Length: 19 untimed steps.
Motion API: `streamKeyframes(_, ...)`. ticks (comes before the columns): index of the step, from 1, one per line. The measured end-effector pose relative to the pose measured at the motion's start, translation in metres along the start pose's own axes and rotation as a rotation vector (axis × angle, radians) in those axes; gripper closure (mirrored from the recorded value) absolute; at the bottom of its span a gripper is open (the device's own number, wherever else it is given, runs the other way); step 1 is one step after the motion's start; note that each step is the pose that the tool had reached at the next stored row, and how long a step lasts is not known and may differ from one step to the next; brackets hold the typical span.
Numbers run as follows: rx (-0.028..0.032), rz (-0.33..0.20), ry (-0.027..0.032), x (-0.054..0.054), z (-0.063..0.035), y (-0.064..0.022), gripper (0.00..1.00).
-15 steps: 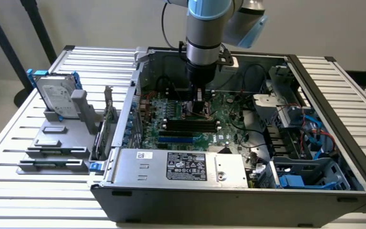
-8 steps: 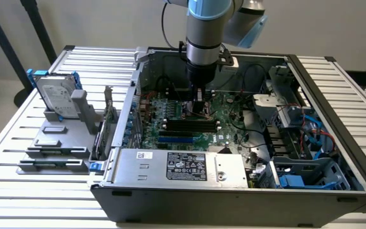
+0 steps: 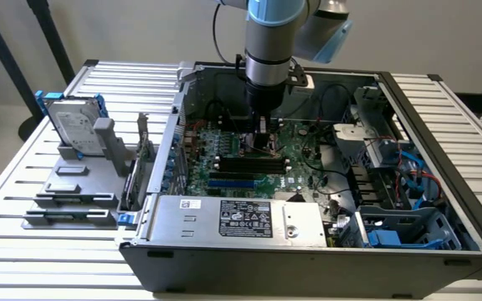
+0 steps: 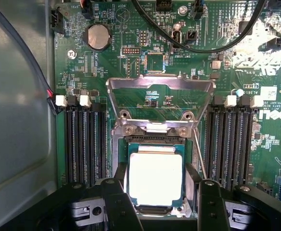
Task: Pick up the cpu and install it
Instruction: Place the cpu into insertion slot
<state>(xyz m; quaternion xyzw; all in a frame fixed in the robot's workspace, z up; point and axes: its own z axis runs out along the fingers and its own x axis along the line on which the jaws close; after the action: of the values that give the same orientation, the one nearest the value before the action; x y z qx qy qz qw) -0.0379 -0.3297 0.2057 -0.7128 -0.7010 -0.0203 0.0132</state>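
Note:
In the wrist view the cpu, a square chip with a bright silver top and a thin dark edge, sits between my gripper's two black fingers. The pads press against its two opposite sides, so the gripper is shut on it. The chip is level, right over the motherboard's socket, whose metal load plate stands swung open beyond it. Whether the chip rests in the socket or hovers just above it, I cannot tell. In the exterior view the gripper reaches straight down into the open computer case, low over the green motherboard.
Black memory slots flank the socket on both sides, and black cables loop over the board beyond it. The power supply lies at the case's front. A hard drive with a blue bracket stands in a grey holder at the exterior view's left.

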Motion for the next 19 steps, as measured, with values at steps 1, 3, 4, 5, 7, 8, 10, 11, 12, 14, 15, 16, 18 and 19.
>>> streamKeyframes(1, 0.0, 0.0, -0.0004, 0.0, 0.0, 0.0, 0.45)
streamKeyframes(3, -0.0003, 0.0, -0.0015, 0.0001, 0.0003, 0.0, 0.45)
streamKeyframes(4, -0.0003, 0.0, -0.0024, 0.0002, 0.0005, 0.0, 0.45)
streamKeyframes(5, -0.0004, 0.0, -0.0036, 0.0002, 0.0006, 0.0, 0.45)
streamKeyframes(7, -0.0006, 0.0, -0.0073, 0.0007, 0.0009, -0.0001, 0.45)
streamKeyframes(8, -0.0007, 0.0, -0.009, 0.001, 0.001, 0.0, 0.45)
streamKeyframes(10, -0.0009, 0.0, -0.0119, 0.0013, 0.0012, 0.0, 0.45)
streamKeyframes(11, -0.0012, 0.0, -0.0131, 0.0017, 0.0012, -0.0001, 0.45)
streamKeyframes(12, -0.0015, 0.0, -0.0139, 0.002, 0.0013, -0.0001, 0.45)
streamKeyframes(14, -0.002, 0.0, -0.0149, 0.0024, 0.0015, 0.0, 0.45)
streamKeyframes(15, -0.0022, 0.0, -0.0154, 0.0025, 0.0017, 0.0, 0.45)
streamKeyframes(16, -0.0026, 0.0, -0.016, 0.0026, 0.0019, 0.0, 0.45)
streamKeyframes(18, -0.0031, 0.0, -0.0173, 0.0029, 0.0023, 0.0, 0.45)
streamKeyframes(19, -0.0034, 0.0, -0.0177, 0.0031, 0.0025, -0.0001, 0.45)
